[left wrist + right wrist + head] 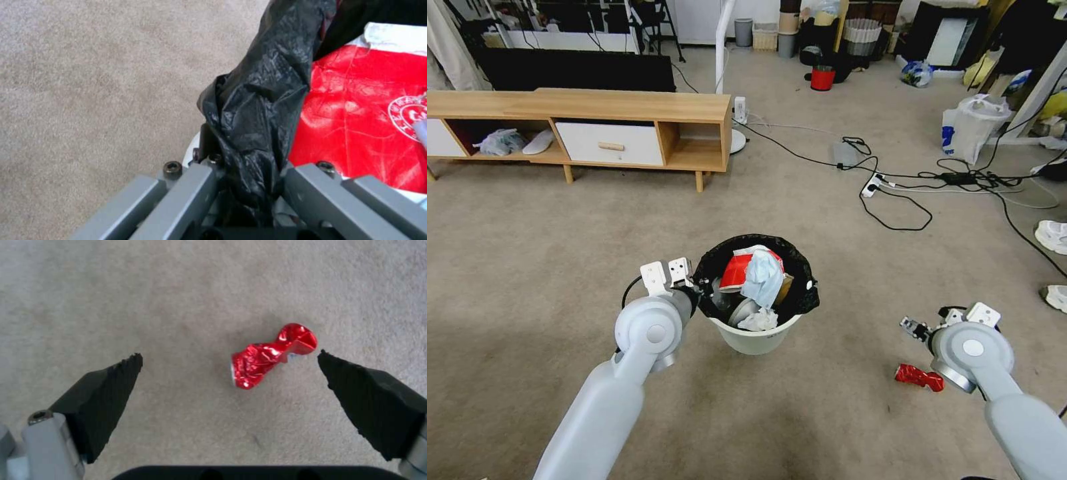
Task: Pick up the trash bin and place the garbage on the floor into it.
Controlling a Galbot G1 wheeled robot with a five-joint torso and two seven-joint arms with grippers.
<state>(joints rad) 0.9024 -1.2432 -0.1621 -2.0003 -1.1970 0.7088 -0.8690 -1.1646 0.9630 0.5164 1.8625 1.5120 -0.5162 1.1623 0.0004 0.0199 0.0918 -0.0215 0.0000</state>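
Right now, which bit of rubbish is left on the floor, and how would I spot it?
Start at the trash bin on the beige carpet. Beside it, under the right gripper, lies the red can, crumpled and shiny, the single bright red scrap there.

Beige carpeted floor (527, 267) all around, and a crumpled red can (919, 377) lies on it toward the near right. Out across the middle right, black cables (894, 200) and a white power strip (872, 186) trail over the carpet. A white plastic bag (970, 127) stands farther right, with white shoes (1052, 237) at the right edge. A low wooden cabinet (627, 127) stands on the far left, a small red bucket (822, 78) beyond it at the far side.
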